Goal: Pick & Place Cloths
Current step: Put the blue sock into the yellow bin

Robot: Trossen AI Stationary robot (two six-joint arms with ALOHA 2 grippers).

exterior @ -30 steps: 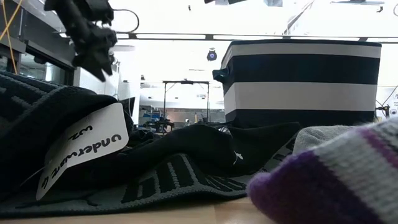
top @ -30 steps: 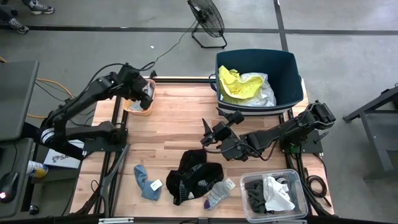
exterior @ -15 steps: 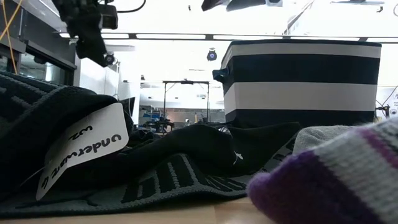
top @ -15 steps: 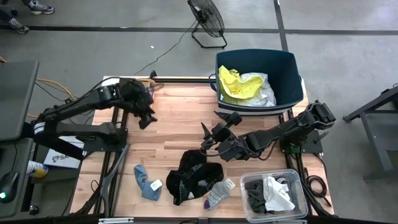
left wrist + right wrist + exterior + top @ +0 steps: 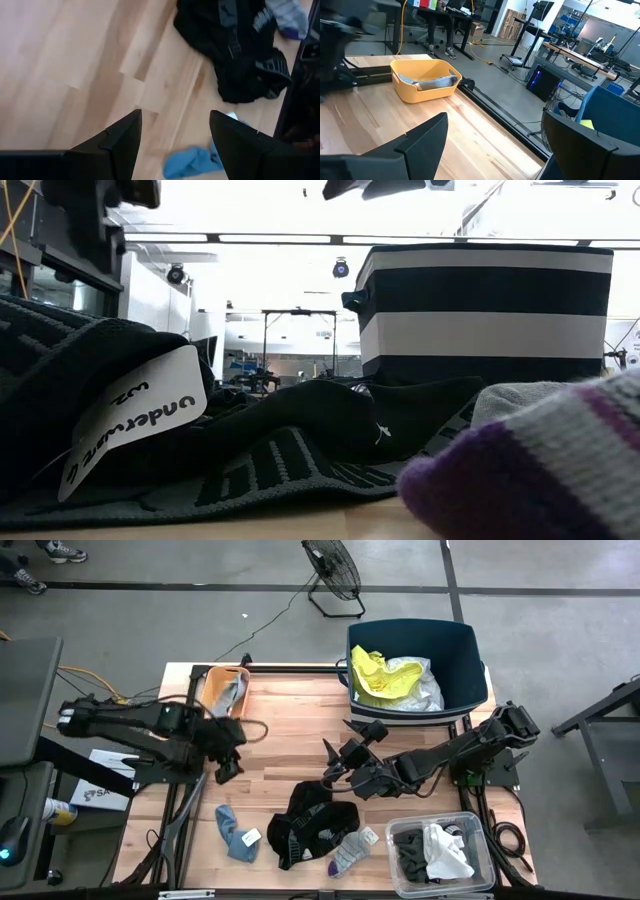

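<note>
My left gripper [image 5: 226, 762] hangs open over bare wood at the table's left, with nothing between its fingers [image 5: 175, 135]. My right gripper [image 5: 338, 745] stands open above the table's middle, also holding nothing [image 5: 495, 140]. Near the front edge lie a black garment [image 5: 312, 820] with a white tag [image 5: 135, 420], a blue-grey sock [image 5: 236, 833] and a grey sock with purple ends [image 5: 350, 852]. A grey cloth [image 5: 230, 692] lies in the orange tray [image 5: 208, 698]. Yellow [image 5: 378, 675] and white [image 5: 425, 690] cloths lie in the navy tub [image 5: 465, 655].
A clear box [image 5: 400, 870] at the near right corner holds dark grey and white cloths. The tub stands at the far right and the tray at the far left. Bare wood lies between the tray, the tub and the cloths in front. A fan [image 5: 333, 575] stands on the floor beyond.
My left gripper has swung away from the orange tray toward the table's near edge, turning as it went, and now points down at the wood near the blue-grey sock. The grey cloth in the tray now shows. My right arm has barely moved.
</note>
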